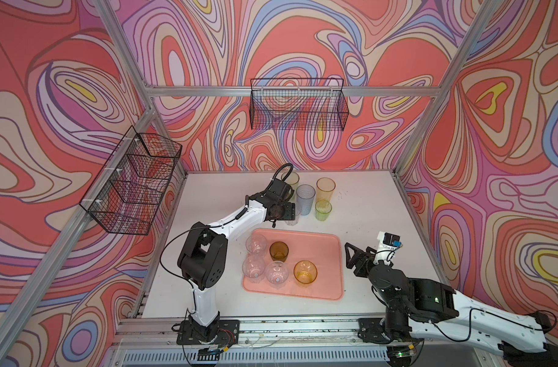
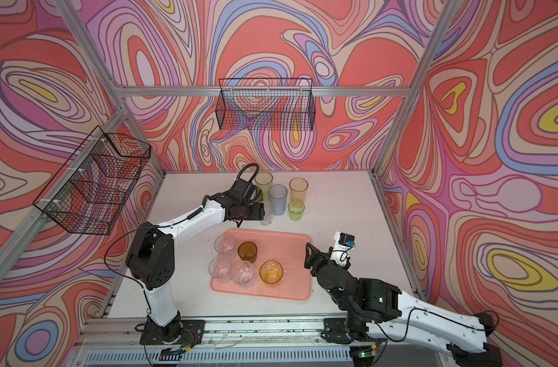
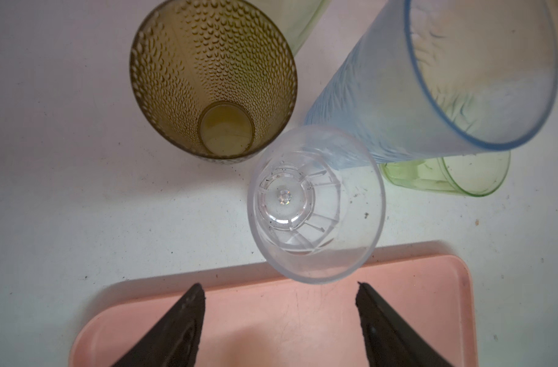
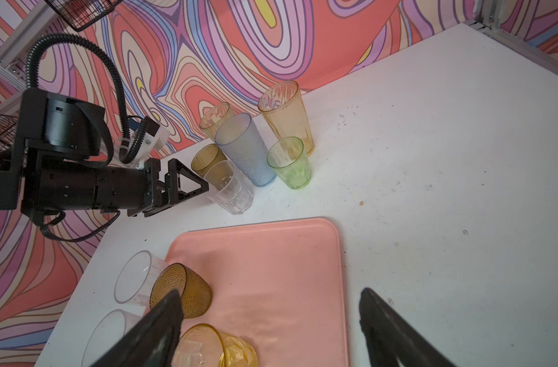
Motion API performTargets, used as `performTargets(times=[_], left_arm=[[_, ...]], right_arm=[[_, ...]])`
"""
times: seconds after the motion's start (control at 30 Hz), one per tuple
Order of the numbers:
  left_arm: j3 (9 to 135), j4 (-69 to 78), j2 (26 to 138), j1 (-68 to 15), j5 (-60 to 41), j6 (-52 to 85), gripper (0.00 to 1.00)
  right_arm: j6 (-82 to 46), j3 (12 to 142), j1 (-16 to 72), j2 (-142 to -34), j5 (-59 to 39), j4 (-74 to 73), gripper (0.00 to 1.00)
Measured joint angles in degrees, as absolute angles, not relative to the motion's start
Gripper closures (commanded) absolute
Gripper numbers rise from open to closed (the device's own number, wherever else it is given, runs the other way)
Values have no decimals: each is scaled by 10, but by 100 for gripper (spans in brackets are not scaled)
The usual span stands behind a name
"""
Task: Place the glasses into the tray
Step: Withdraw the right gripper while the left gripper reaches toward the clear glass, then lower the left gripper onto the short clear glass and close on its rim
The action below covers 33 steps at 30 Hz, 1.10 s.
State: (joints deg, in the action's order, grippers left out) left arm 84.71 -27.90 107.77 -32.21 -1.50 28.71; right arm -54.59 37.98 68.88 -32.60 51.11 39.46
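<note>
five glasses (image 1: pixel 279 250) stand on the pink tray (image 1: pixel 322 251) in both top views, toward its left side; the rest cluster on the table (image 1: pixel 366 216) behind it. from the left wrist, the left gripper (image 3: pixel 280 286) is spread wide and empty, a clear glass (image 3: pixel 315 203) upright on the table just past its tips, next to a blue glass (image 3: pixel 430 95), near the tray's edge. from the right wrist, the right gripper (image 4: pixel 270 289) gapes wide, holding nothing, bare tray showing between its fingers.
</note>
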Motion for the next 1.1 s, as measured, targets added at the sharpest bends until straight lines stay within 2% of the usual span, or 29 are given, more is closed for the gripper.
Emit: performTargets(times=[0.23, 0.53, 1.1], left_arm=[[856, -278, 1086, -312, -24, 291, 37], [883, -279, 1103, -310, -20, 291, 53], [903, -296, 1131, -310, 13, 287, 63]], right_arm=[[-550, 380, 689, -335, 505, 394, 10], [-554, 380, 689, -335, 503, 390, 10], [-558, 380, 689, -346, 502, 380, 10]])
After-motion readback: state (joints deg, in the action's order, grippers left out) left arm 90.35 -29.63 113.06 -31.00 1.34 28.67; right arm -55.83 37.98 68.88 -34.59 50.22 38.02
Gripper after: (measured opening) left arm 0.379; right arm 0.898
